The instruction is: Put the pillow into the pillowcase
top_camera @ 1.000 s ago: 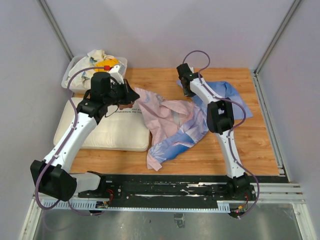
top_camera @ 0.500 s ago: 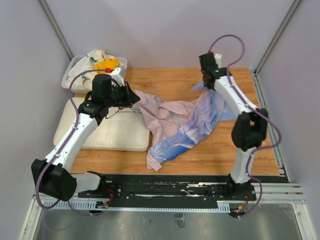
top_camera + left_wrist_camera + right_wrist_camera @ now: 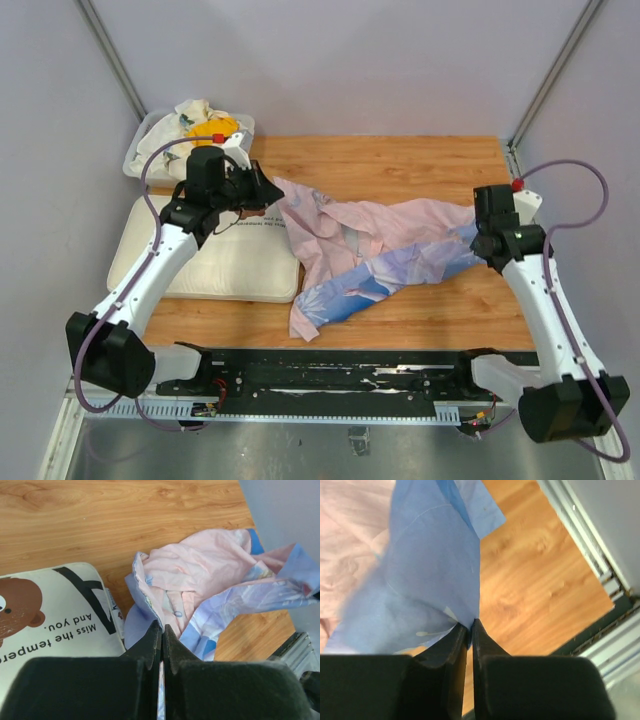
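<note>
The cream pillow [image 3: 210,260] with a brown bear face and black lettering [image 3: 45,615] lies flat at the table's left. The pillowcase [image 3: 370,250], pale pink with light-blue parts, is stretched across the middle between both arms. My left gripper [image 3: 272,192] is shut on its left edge, just past the pillow's far right corner; fabric shows pinched at the fingertips [image 3: 161,626]. My right gripper [image 3: 478,240] is shut on the blue right end of the pillowcase [image 3: 430,575], with the cloth caught at its tips [image 3: 470,622] above the wood.
A white bin [image 3: 150,150] with a white-and-yellow cloth bundle [image 3: 205,125] stands at the back left, just behind the left gripper. A metal rail [image 3: 535,230] runs along the table's right edge, close to the right arm. Grey walls enclose the table.
The right arm has swung from the back middle to the right side, taking the pillowcase's blue end with it and pulling the cloth out long. The left arm has stayed put.
</note>
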Controlling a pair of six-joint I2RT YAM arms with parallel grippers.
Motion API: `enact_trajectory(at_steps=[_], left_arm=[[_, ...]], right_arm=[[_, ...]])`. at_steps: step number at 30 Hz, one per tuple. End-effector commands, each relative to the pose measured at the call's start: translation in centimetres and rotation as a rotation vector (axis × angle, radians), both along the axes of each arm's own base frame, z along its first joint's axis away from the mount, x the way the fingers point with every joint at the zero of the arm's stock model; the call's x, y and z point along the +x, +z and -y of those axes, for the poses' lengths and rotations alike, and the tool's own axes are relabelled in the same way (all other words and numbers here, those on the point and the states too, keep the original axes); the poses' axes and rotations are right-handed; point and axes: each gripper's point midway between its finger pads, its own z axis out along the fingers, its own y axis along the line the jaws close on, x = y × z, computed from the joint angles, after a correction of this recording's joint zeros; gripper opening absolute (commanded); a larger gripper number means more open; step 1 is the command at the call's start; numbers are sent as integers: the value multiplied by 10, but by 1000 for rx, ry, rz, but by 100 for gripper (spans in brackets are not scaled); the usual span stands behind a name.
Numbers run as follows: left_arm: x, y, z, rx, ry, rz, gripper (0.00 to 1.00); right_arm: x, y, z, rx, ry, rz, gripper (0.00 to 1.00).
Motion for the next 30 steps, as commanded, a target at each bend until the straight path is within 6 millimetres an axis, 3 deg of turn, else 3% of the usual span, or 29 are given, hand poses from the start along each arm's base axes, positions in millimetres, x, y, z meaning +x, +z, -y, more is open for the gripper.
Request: enact_trajectory(at_steps=[1,4,6,9,11,17,20,23,30], left_arm=[[4,10,5,-44,-22,31,0],[4,11,5,-48,-23,29,0],[4,10,6,-49,-24,26,0],[3,10,6,-53,-28,22,0],[2,11,5,-47,-25,25,0],[-1,18,5,-49,-31,38,0],[-3,19,6,-59,-37,35,0],[-4,17,6,-61,-41,32,0],[-1,13,4,-37,-30,32,0]], right_arm=[[-47,-1,-3,102,-82,10,16],[-44,13,-4,113,-65,67,35],[-32,24,-6,112,-46,101,43],[-6,31,-11,110,-6,113,45],[23,31,-23,125,77,119,49],[95,14,-27,96,78,59,50],[122,6,-6,12,0,30,51],[146,-17,17,-4,-76,-21,52],[175,-59,63,-15,-211,-157,60]])
